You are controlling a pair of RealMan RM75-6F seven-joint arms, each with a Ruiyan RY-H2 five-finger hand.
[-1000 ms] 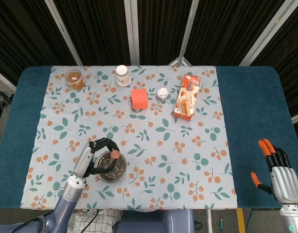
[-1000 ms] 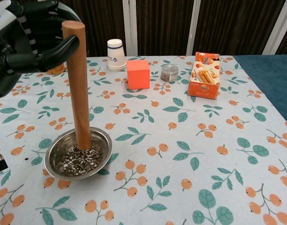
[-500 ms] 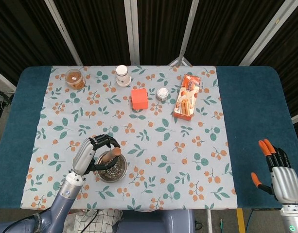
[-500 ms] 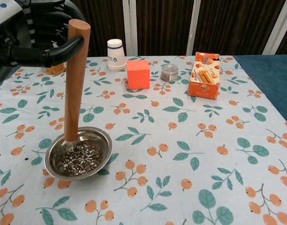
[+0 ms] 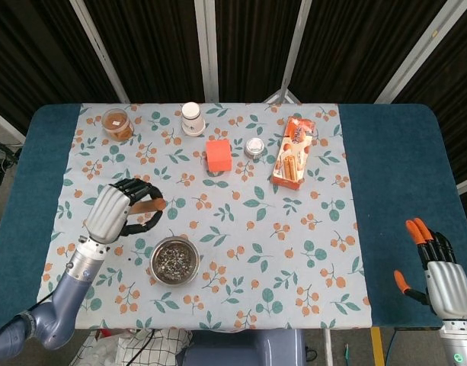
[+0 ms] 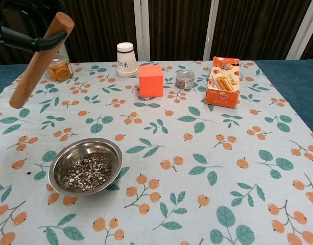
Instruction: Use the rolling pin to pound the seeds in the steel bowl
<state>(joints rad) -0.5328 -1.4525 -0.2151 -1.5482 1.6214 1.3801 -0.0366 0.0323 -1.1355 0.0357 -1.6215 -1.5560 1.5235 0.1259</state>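
Observation:
The steel bowl (image 5: pixel 174 261) (image 6: pixel 85 166) holds crushed seeds and sits near the table's front left. My left hand (image 5: pixel 119 210) (image 6: pixel 19 37) grips the wooden rolling pin (image 6: pixel 40 59) (image 5: pixel 148 205) near its top, holding it tilted in the air up and left of the bowl, clear of it. Only the hand's fingers show at the top left corner of the chest view. My right hand (image 5: pixel 440 273) hangs off the table's front right edge, fingers apart, holding nothing.
Along the back stand a jar of orange snacks (image 5: pixel 117 123), a white cup (image 5: pixel 192 118), an orange cube (image 5: pixel 219 155), a small tin (image 5: pixel 254 147) and a biscuit box (image 5: pixel 293 152). The flowered cloth (image 5: pixel 241 221) covers the table's middle.
My left hand lifted the rolling pin out of the bowl and swung it up and to the left, tilting it. The right hand stayed still.

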